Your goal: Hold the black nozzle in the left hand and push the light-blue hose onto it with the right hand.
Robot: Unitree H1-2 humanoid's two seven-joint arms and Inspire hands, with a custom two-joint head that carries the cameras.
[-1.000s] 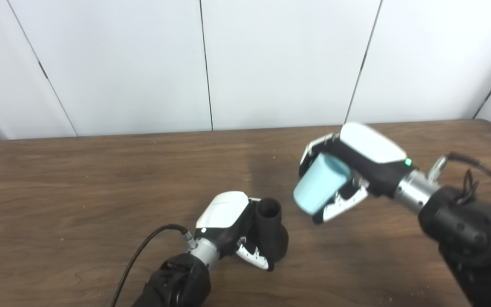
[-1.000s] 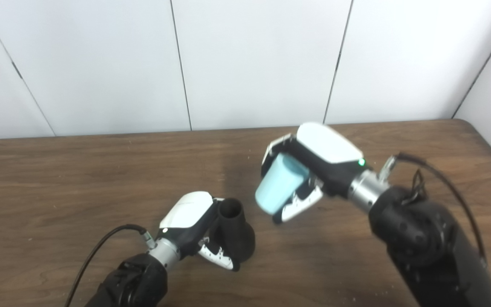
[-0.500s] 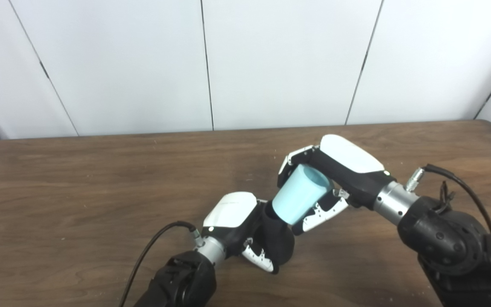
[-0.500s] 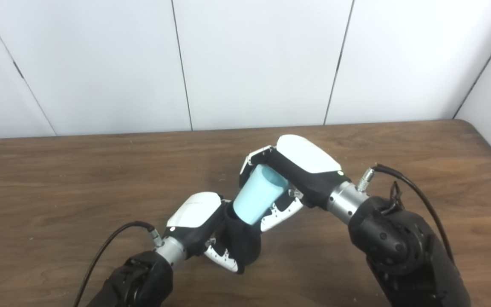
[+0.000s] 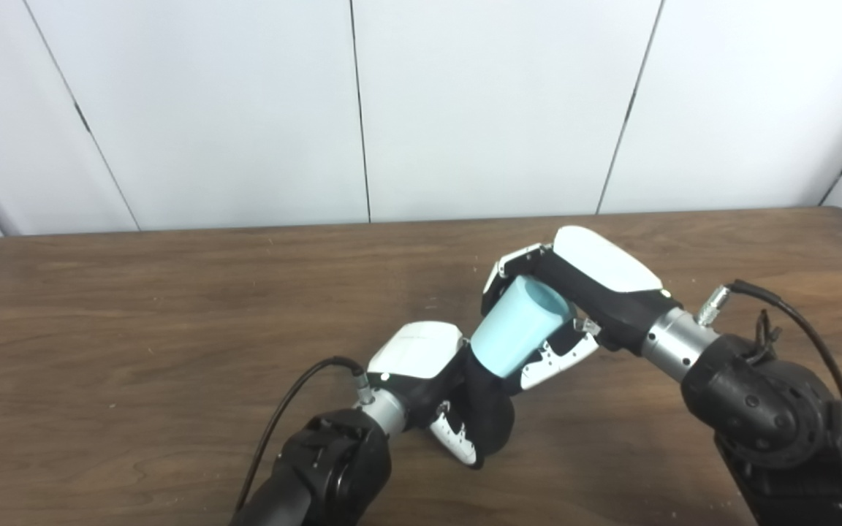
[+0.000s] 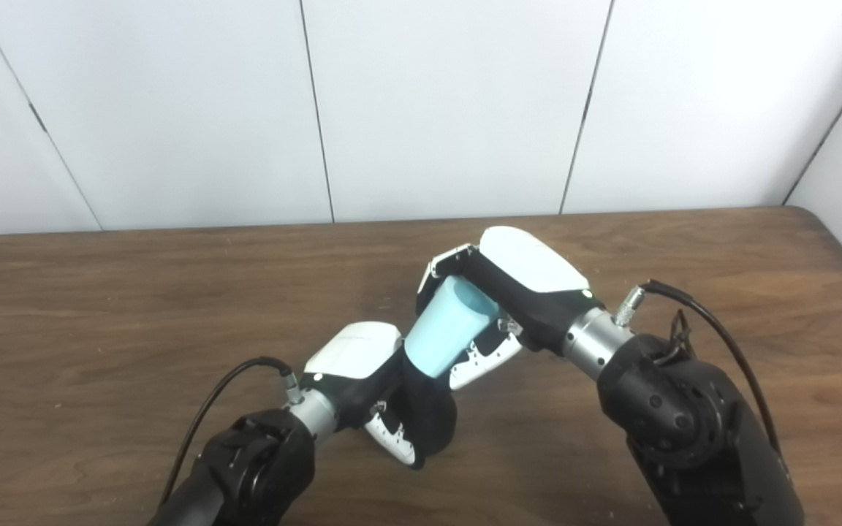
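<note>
Left hand (image 5: 427, 372) fingers clenched; right hand (image 5: 574, 292) fingers clenched, hands meeting

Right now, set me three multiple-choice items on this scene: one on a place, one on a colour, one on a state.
1. Where is the lower end of the light-blue hose?
A. At the top of the black nozzle
B. Flat on the table, far from the nozzle
C. Against the wall

2. What colour is the part held in the left hand?
A. Red
B. Black
C. Yellow

3. What is the right hand doing?
A. Open and holding nothing
B. Resting flat on the table
C. Shut on the hose

Answers:
1. A, the hose's lower end meets the nozzle's upper end in both views; how far it is seated cannot be told.
2. B, the flared piece within the left hand's fingers is black.
3. C, the fingers wrap the light-blue piece.
</note>
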